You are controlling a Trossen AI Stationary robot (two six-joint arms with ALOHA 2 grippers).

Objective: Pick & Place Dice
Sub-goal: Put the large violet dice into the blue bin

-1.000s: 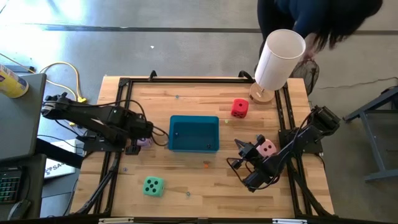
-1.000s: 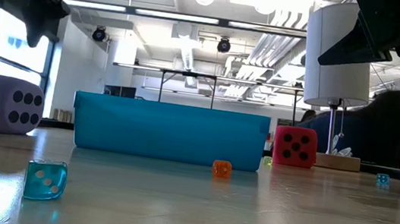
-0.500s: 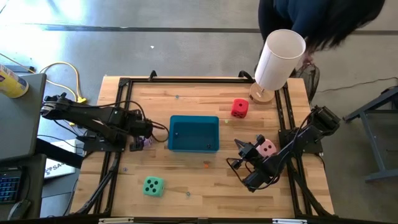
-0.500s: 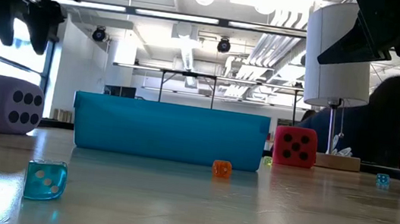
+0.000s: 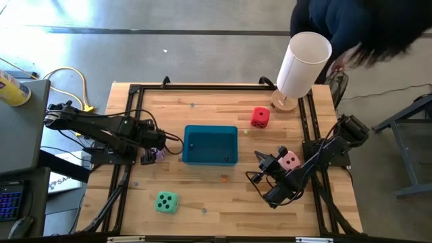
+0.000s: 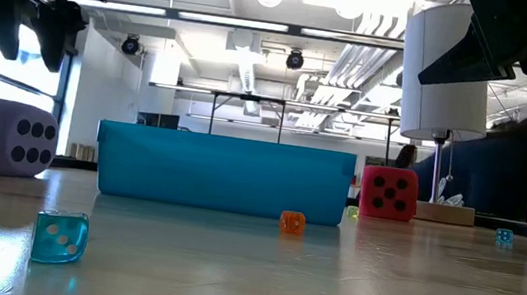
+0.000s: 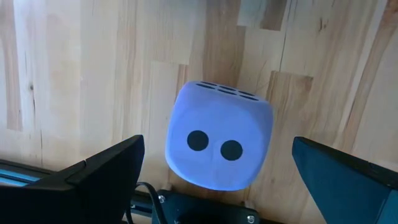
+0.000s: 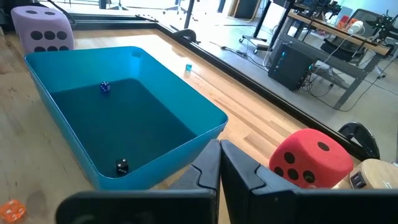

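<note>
Directly below the spread left gripper (image 7: pixel 214 186) lilac die (image 7: pixel 219 144) resting on the desk (image 5: pixel 202 111) beside the teal tray (image 5: pixel 210 144), untouched between its fingers, two-pip face toward the wrist camera, cube without long axis, right gripper (image 8: pixel 220 163) pressed together.

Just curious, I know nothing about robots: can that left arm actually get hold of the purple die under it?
Probably yes. The left end effector hangs open right above the lilac die, a finger either side, nothing between.
</note>
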